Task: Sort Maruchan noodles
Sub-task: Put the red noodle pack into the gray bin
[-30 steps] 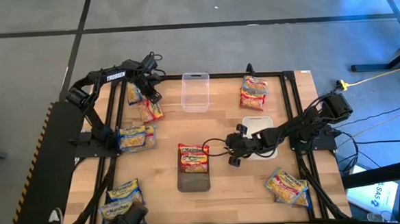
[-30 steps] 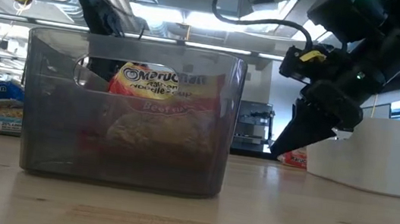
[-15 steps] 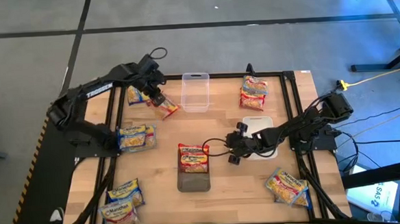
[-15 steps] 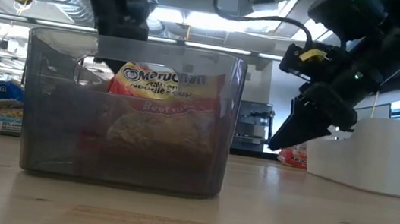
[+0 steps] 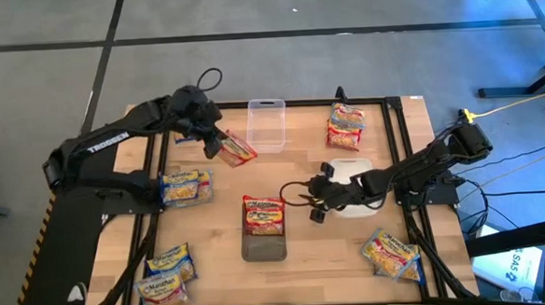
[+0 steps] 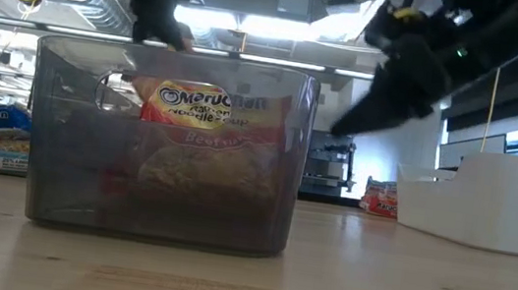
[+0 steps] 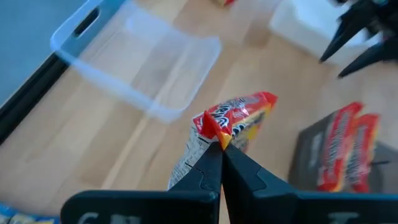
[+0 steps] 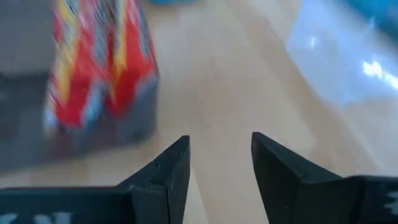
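1. Left gripper (image 7: 221, 149) is above the table (image 5: 306, 249), just beside the clear bin (image 5: 265, 125). Fingers pinched tight on one end of a red packet (image 5: 237, 150); the rest of the pkt sticks out past the tips, hanging free, not touching the wood.
2. Held packet's long axis runs diagonal in the high view, from the gripper (image 5: 218, 141) out twd the table middle; free end points away from the fingers, pkt tilted, printed face showing (label can't be read).
3. Right gripper (image 8: 219, 158) hovers near table center, just left of the white bin (image 5: 353, 178). Fingers apart w/ a moderate gap, holding nothing; they point at the grey bin (image 5: 263, 244).
4. Grey bin holds red packets (image 6: 203, 133) standing upright on edge.
5. Other packets lie flat on the table: a stack at left edge (image 5: 186, 187), two at near-left corner (image 5: 167, 275), a stack at near-right (image 5: 392, 254), a stack at far right (image 5: 346, 125).
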Controlling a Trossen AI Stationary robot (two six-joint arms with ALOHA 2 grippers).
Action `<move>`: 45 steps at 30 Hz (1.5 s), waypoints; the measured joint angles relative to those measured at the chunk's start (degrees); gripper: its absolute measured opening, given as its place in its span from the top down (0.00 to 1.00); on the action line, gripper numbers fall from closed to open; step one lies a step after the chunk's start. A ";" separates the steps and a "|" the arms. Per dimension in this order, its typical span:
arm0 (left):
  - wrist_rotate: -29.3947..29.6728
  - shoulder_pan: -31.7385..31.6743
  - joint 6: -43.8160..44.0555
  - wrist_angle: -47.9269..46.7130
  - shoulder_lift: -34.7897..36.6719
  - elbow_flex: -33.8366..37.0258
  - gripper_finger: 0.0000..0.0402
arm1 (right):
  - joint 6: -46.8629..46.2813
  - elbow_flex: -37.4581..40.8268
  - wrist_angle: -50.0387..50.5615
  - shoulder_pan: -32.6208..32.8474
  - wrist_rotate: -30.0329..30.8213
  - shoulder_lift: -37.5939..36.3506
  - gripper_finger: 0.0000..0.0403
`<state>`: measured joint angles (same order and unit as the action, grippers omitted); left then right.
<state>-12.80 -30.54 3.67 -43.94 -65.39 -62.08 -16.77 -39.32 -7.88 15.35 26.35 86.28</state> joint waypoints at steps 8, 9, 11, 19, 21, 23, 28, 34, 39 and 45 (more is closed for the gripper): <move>0.07 8.12 4.34 7.94 2.16 0.00 1.00 | 7.55 -0.05 -22.41 -2.30 3.10 0.00 0.52; 0.06 8.99 4.77 8.73 2.21 0.00 1.00 | 7.93 -0.05 -24.73 -3.04 2.80 0.10 0.48; 0.06 10.65 5.12 10.85 2.23 0.00 1.00 | 8.04 -0.07 -28.10 -4.65 1.96 0.55 0.39; 1.78 15.72 6.83 16.92 2.21 0.00 1.00 | 5.07 -0.18 -37.83 -8.78 -6.10 4.38 0.18; 2.40 16.55 6.92 17.91 2.21 0.00 1.00 | 5.24 -0.18 -41.39 -8.65 -6.45 6.11 0.18; 2.84 17.21 6.92 18.45 2.21 0.00 1.00 | 5.47 -0.18 -44.99 -8.63 -6.54 7.97 0.18; 3.22 18.40 8.01 19.77 2.20 0.00 1.00 | 8.30 -2.37 -48.15 -8.63 -6.50 10.49 0.21; 2.89 20.53 7.99 20.83 2.02 0.00 1.00 | 13.16 -7.96 -46.05 -8.63 -4.52 13.26 0.25; 2.68 23.07 7.97 20.71 2.02 0.00 1.00 | 17.07 -9.66 -45.88 -8.63 -5.51 13.33 0.41; 5.50 25.74 7.25 21.00 2.02 0.00 1.00 | 19.08 -9.69 -44.68 -8.63 -5.69 13.33 0.73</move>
<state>-7.30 -4.79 10.92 -22.94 -63.37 -62.08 2.30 -49.01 -52.57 6.72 20.66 99.61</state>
